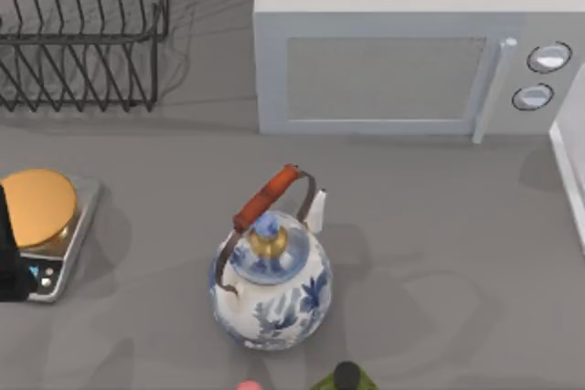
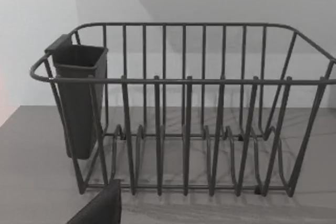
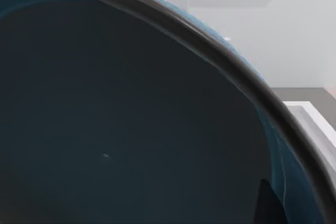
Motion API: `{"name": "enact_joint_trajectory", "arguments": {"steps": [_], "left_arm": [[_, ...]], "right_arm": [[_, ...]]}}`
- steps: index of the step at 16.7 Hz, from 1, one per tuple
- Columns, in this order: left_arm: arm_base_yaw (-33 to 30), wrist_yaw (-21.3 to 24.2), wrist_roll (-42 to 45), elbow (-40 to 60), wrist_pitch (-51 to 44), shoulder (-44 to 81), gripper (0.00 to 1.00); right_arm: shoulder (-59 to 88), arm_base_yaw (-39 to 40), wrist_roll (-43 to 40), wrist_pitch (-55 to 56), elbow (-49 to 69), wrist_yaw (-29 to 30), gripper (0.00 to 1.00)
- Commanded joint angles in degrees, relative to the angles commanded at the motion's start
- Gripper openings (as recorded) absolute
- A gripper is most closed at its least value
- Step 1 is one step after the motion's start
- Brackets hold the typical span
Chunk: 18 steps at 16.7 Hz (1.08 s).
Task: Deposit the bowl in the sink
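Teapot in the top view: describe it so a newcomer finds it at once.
Start at the grey microwave along the back of the table. In front of it, apart and near the middle of the table, stands the teapot. It alone is white with blue flowers, a gold knob and a reddish-brown handle.

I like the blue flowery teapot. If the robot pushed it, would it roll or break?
The teapot would probably slide or rock rather than roll: it stands upright on the table, though its body is round. It looks like glazed china, so likely slippery and breakable. Its tall handle and lid knob sit high, so a push up there might tip it.
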Motion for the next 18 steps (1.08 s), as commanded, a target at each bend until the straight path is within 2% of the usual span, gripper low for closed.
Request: {"name": "enact_joint_trajectory", "arguments": {"steps": [1, 14, 18], "left_arm": [[0.0, 0.0, 0.0, 0.0, 0.0, 0.0, 1.0], [0.0, 0.0, 0.0, 0.0, 0.0, 0.0, 1.0], [0.0, 0.0, 0.0, 0.0, 0.0, 0.0, 1.0]], "right_arm": [[0.0, 0.0, 0.0, 0.0, 0.0, 0.0, 0.0], [0.0, 0.0, 0.0, 0.0, 0.0, 0.0, 0.98], [0.0, 0.0, 0.0, 0.0, 0.0, 0.0, 1.0]]}}
